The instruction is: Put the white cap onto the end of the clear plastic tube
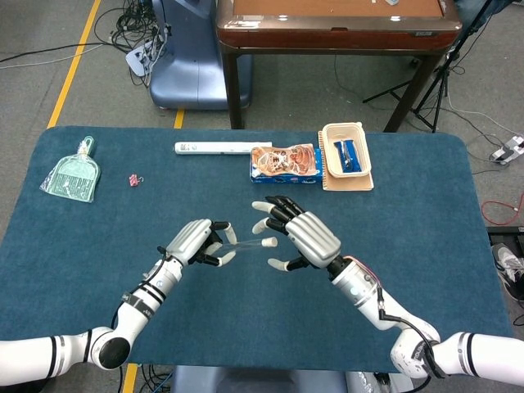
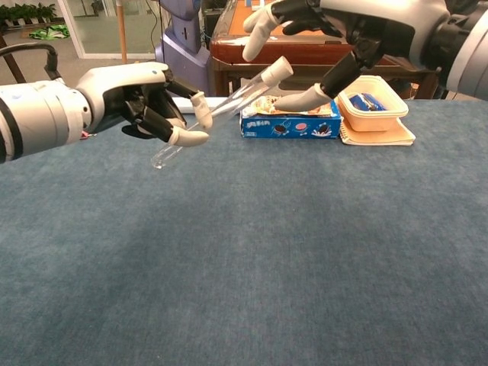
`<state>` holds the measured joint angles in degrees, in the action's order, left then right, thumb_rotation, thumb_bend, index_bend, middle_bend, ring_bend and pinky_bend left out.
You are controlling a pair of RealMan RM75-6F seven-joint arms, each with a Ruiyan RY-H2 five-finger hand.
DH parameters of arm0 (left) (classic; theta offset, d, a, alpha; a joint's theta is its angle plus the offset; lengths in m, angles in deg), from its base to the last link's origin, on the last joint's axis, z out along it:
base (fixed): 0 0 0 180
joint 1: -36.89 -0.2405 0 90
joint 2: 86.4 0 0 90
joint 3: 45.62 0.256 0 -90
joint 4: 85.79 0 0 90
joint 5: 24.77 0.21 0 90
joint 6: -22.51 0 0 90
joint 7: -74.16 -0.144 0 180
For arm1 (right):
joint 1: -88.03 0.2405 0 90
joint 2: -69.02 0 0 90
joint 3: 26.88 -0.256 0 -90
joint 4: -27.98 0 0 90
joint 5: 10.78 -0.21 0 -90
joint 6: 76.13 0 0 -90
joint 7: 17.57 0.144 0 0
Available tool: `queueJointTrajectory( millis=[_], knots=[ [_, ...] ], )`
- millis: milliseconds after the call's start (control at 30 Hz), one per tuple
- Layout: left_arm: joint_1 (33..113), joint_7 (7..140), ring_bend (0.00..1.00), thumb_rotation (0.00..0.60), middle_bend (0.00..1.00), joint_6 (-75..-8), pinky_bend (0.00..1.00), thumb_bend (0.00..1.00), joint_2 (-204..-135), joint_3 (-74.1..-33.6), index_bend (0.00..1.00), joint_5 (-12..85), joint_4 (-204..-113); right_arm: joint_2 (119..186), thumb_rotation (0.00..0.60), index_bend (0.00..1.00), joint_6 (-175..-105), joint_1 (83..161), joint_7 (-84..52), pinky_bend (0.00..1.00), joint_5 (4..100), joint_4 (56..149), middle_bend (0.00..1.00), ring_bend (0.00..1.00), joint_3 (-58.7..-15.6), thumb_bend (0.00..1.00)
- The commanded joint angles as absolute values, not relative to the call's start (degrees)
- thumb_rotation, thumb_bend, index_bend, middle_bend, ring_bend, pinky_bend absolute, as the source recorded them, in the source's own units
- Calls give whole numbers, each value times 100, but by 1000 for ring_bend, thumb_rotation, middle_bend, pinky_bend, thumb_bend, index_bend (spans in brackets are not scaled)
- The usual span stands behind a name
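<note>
My left hand (image 1: 199, 240) (image 2: 137, 103) grips a clear plastic tube (image 2: 217, 113) (image 1: 241, 242) and holds it above the table, slanting up towards the right. A white cap (image 2: 277, 69) (image 1: 267, 241) sits on the tube's far end. My right hand (image 1: 300, 236) (image 2: 335, 30) hovers just beyond the cap with its fingers spread, holding nothing. Its thumb (image 2: 301, 100) is below the cap and clear of it.
On the blue table (image 1: 409, 246) at the back lie a cookie pack (image 1: 284, 162), a beige tray (image 1: 346, 152) with blue packets, and a white bar (image 1: 221, 148). A green dustpan (image 1: 74, 174) and a pink clip (image 1: 133, 179) lie at the far left.
</note>
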<state>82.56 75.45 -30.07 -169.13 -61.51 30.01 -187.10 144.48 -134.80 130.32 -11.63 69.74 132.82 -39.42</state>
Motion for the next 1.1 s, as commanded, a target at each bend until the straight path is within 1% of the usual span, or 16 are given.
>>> queueJointTrajectory(
  millis=[33, 167, 300, 433, 533, 633, 933, 1100],
  knots=[
    [8251, 7525, 982, 600, 1000, -3001, 991, 301, -16914, -6122, 611, 3006, -18679, 14427, 600, 305, -13505, 13023, -1154, 53, 6991, 13303, 90, 0, -3947, 165],
    [8248, 7428, 982, 600, 1000, -2986, 991, 301, -16907, -6035, 613, 3029, -18575, 14322, 600, 262, -13624, 12960, -1125, 51, 7030, 13380, 80, 0, -3973, 164],
    [8245, 7248, 982, 600, 1000, -2955, 991, 301, -16907, -5880, 615, 3066, -18403, 14136, 600, 260, -13775, 12840, -1096, 51, 7049, 13462, 79, 0, -3980, 164],
    [8253, 6862, 982, 600, 1000, -3024, 992, 301, -17040, -5637, 615, 3181, -18038, 13932, 600, 260, -13876, 12720, -1127, 51, 7028, 13489, 79, 0, -3962, 164],
    [8270, 6459, 982, 600, 1000, -3077, 991, 301, -17258, -5426, 615, 3208, -17597, 13776, 600, 260, -14004, 12599, -1172, 51, 7004, 13524, 79, 0, -3955, 164],
    [8282, 6164, 982, 600, 1000, -3093, 991, 302, -17497, -5304, 614, 3150, -17203, 13667, 600, 260, -14113, 12497, -1214, 51, 7014, 13549, 79, 0, -3937, 164],
    [8394, 5421, 978, 600, 1000, -3093, 992, 300, -18119, -5277, 599, 2739, -16408, 13502, 600, 260, -14217, 12302, -1281, 51, 6998, 13535, 79, 0, -3844, 164],
    [8434, 5080, 978, 600, 1000, -3135, 992, 299, -18294, -5345, 560, 2483, -16290, 13454, 600, 260, -14239, 12253, -1282, 51, 6996, 13536, 79, 0, -3843, 164]
  ],
)
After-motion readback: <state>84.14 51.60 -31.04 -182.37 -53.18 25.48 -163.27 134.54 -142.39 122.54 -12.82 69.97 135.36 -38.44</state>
